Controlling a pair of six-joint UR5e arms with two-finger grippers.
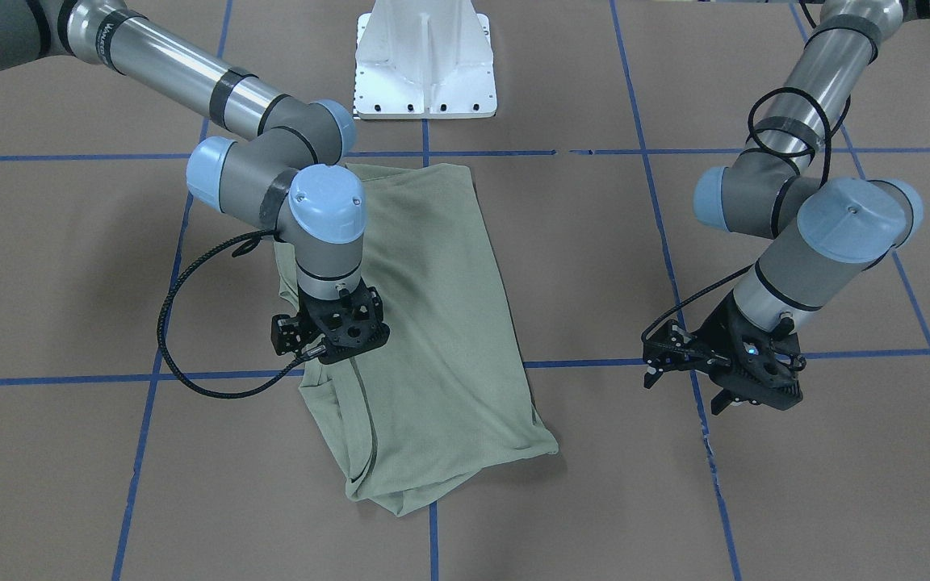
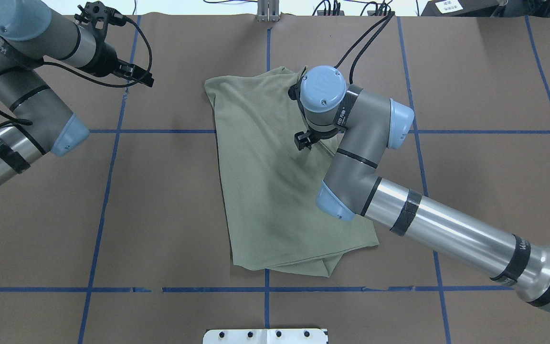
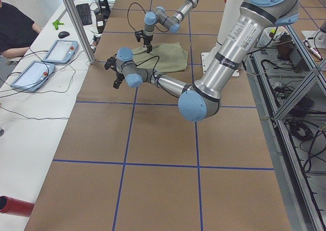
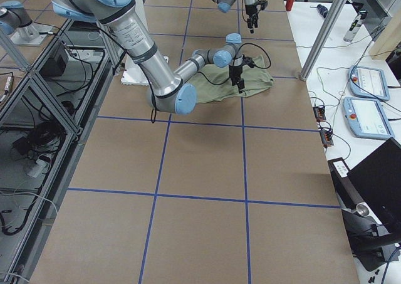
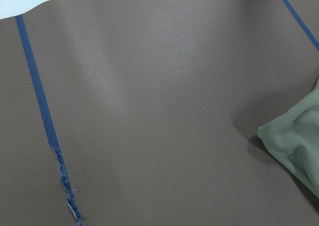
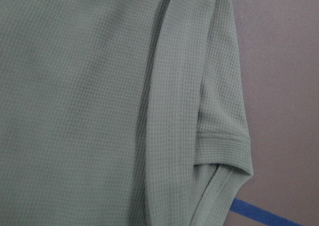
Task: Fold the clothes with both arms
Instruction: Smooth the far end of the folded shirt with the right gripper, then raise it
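The clothes (image 1: 433, 323) are one pale green knit shirt, folded into a long strip across the table's middle (image 2: 265, 191). My right gripper (image 1: 340, 345) points straight down over the strip's edge, on the robot's right and towards the operators' end. Its fingers are open. The right wrist view is filled with fabric and a folded-in sleeve cuff (image 6: 222, 146). My left gripper (image 1: 715, 401) hangs over bare table well away from the shirt (image 2: 143, 79); it looks open and holds nothing. A shirt corner (image 5: 299, 146) shows in the left wrist view.
Brown table paper carries a grid of blue tape lines (image 2: 112, 131). The white pedestal base (image 1: 425, 64) stands at the robot's side. A seated person (image 3: 12, 27) and control tablets (image 3: 61, 50) are beside the table's far edge.
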